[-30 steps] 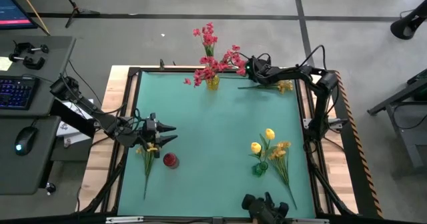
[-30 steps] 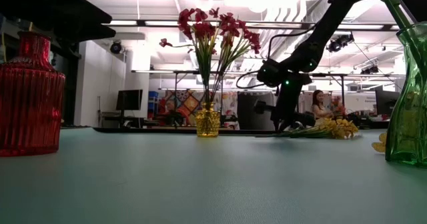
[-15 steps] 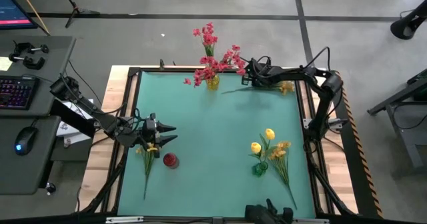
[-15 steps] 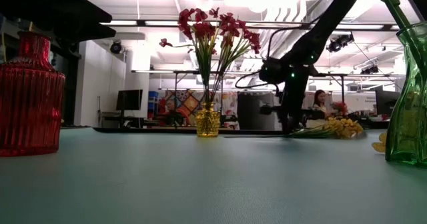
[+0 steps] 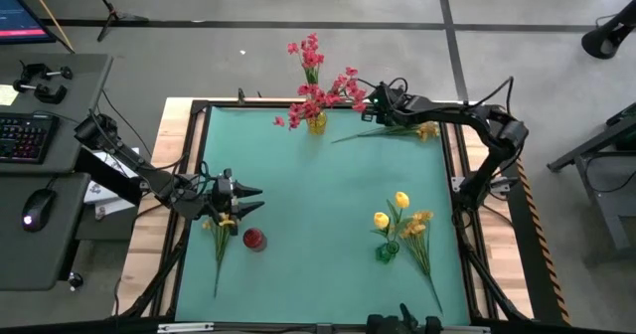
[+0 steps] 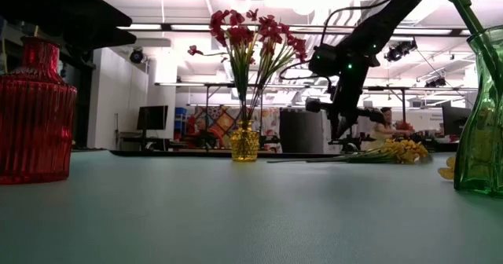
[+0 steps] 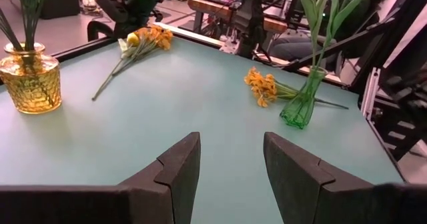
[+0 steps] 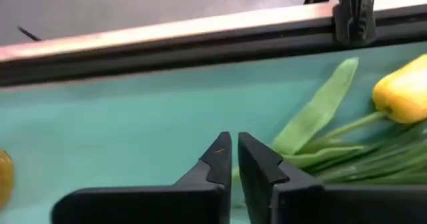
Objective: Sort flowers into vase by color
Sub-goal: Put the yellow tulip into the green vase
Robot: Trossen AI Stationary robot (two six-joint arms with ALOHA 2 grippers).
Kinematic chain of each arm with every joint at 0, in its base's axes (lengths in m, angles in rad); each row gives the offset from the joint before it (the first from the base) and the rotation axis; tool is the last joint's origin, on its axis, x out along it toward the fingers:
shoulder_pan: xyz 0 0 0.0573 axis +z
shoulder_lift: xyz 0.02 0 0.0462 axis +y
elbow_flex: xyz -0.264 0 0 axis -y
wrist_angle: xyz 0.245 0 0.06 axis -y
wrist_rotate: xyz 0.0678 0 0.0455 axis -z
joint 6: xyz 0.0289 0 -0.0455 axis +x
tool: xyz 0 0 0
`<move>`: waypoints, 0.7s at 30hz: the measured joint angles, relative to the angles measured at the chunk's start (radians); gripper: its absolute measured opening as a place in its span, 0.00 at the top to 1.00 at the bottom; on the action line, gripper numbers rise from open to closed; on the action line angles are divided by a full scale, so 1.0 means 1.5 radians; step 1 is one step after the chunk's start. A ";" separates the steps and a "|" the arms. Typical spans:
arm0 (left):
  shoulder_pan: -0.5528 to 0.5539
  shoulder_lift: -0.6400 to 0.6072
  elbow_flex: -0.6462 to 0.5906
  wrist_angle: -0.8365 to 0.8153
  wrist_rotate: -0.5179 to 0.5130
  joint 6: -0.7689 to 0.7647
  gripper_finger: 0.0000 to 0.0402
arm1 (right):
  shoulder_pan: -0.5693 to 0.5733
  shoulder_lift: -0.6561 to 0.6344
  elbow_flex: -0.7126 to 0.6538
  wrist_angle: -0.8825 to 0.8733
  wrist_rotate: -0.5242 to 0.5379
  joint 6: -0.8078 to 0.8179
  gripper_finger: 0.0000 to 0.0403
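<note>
An orange-yellow spray (image 5: 402, 130) lies flat on the green mat near the far edge, its stem end (image 5: 336, 139) pointing at the yellow vase (image 5: 316, 124) that holds red-pink flowers (image 5: 320, 95). My right gripper (image 5: 373, 110) hangs just above that spray, its fingers almost together and nothing between them (image 8: 233, 147). A green vase (image 5: 386, 251) holds yellow buds (image 5: 401, 200), and another orange-yellow spray (image 5: 417, 230) lies beside it. My left gripper (image 5: 250, 197) waits open at the left, over a third spray (image 5: 221, 237) and near the red vase (image 5: 253, 239).
The black far rail (image 8: 200, 44) runs close behind my right gripper. In the low view the red vase (image 6: 35, 111) and the green vase (image 6: 481, 115) stand near the camera. The middle of the mat (image 5: 318, 195) is bare.
My right gripper has risen off the mat near the far edge. The orange-yellow spray beneath it has slid toward the table's left, its stem end now closer to the yellow vase, and it lies flat on the mat.
</note>
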 joint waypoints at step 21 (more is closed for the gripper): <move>0.000 0.000 0.000 0.000 0.013 -0.033 0.62 | 0.054 0.004 0.000 0.009 0.041 0.239 0.36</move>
